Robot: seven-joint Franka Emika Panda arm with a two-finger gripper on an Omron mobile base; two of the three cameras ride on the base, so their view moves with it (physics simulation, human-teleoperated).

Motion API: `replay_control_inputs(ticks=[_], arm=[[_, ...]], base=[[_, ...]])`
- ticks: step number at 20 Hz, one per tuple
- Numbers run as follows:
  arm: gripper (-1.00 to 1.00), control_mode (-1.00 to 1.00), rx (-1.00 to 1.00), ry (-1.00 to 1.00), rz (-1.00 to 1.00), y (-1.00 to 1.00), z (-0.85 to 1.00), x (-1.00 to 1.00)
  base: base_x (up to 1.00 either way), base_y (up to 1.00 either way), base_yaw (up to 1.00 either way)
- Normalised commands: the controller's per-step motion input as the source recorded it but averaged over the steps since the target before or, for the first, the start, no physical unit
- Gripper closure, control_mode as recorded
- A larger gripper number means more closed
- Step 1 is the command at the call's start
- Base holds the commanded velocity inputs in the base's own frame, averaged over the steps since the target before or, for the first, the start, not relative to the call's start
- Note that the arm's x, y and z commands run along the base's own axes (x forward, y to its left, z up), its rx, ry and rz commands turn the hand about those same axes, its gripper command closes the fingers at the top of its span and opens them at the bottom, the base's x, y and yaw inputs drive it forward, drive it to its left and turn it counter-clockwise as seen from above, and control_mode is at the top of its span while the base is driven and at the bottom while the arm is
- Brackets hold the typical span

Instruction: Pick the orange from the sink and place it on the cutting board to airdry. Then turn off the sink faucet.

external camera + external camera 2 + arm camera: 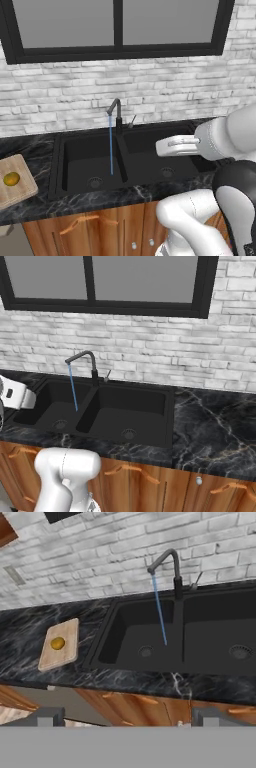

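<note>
The orange (pixel 11 178) (pixel 58 643) lies on the tan cutting board (pixel 22 192) (pixel 69 654), on the counter left of the black sink (pixel 64 162) (pixel 166 416) (pixel 107 637). The dark faucet (pixel 116 109) (pixel 89 357) (pixel 171 559) is running: a thin blue stream (pixel 111 145) (pixel 73 388) (pixel 159 612) falls into the left basin. Its thin lever (pixel 132 121) (pixel 106 375) (pixel 196 581) sticks up just right of the faucet base. My gripper (pixel 130 718) is open and holds nothing. It is pulled back from the counter and looks at the sink from a distance.
A white brick wall and a dark-framed window rise behind the sink. Black marble counter (pixel 215 426) stretches to the right of the basins. Wooden cabinet doors with handles (pixel 80 220) run below the counter edge.
</note>
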Motion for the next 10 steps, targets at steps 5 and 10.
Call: replay_control_inputs(ticks=[5, 10], arm=[[-1.0, -1.0, 0.0, -0.02, 0.0, -0.59, 0.03, -0.01], [-1.0, -1.0, -0.04, 0.0, -0.02, -0.53, 0.03, 0.0]], base=[[0.0, 0.0, 0.0], [0.0, 0.0, 0.0]])
